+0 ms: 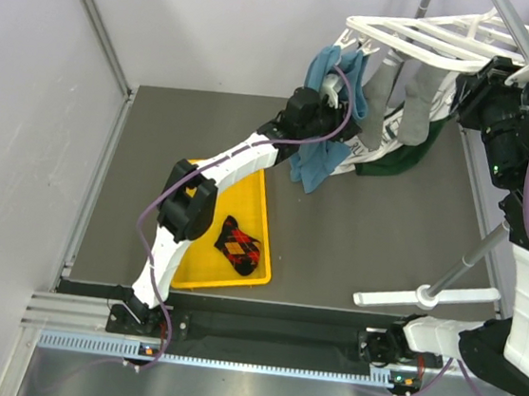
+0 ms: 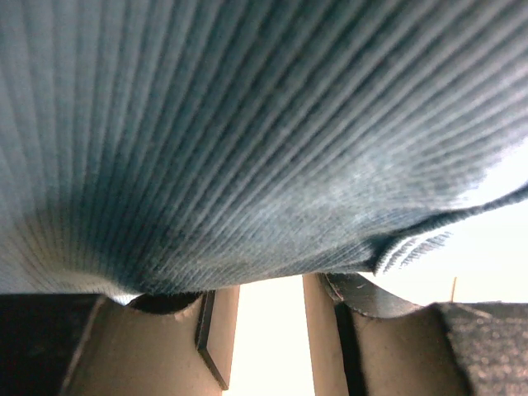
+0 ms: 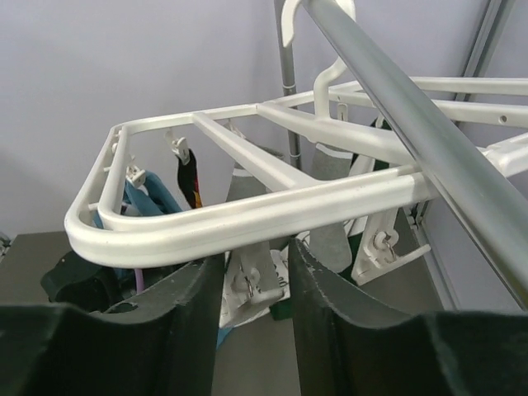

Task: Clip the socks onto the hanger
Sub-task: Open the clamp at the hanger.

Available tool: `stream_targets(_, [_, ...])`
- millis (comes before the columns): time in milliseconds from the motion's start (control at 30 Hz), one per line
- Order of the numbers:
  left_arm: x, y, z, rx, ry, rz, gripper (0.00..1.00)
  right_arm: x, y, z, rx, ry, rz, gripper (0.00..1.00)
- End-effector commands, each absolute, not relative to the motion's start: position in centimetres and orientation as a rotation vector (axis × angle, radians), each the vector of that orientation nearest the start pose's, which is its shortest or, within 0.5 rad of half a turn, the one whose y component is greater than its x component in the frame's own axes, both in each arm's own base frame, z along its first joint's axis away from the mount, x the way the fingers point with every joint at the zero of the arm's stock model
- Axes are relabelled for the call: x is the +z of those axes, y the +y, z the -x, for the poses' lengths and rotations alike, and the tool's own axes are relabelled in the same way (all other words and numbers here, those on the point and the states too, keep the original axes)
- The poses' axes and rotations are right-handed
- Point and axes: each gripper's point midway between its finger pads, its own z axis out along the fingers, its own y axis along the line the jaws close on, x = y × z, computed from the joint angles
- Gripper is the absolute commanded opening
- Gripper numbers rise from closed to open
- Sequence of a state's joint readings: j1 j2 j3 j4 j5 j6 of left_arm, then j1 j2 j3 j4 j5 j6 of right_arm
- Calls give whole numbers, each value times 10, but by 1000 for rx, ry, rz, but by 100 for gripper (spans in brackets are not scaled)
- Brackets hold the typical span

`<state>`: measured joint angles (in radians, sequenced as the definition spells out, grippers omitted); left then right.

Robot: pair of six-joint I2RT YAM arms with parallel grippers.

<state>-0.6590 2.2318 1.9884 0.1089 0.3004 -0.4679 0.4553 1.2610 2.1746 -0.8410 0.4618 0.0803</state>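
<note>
Under the hanger (image 1: pixel 408 31), your left gripper (image 2: pixel 271 289), jaws spread, meets blue cloth (image 2: pixel 247 124); it already hangs from the clips. The right gripper (image 3: pixel 256 260) is spread too. An argyle sock (image 1: pixel 240 246) lies in the tray (image 1: pixel 253 211).

Argyle sock (image 1: pixel 238 245) is red-black, tray (image 1: pixel 260 220) yellow, hanger (image 3: pixel 247 216) white.
</note>
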Motion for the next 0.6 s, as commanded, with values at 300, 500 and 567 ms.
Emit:
stream_targets(300, [332,-450,-441,-1206,1609,-526,40,581,63,-283,153,1459,-78,13])
stream_targets(500, [375,-435,-383,-1348,1451,-675,43,579,72,-272,223,1468,-37,2])
stream_targets(567, [390,-427,-361,-1381,1396,-751,43,576,74,-268,237,1480,-19,0])
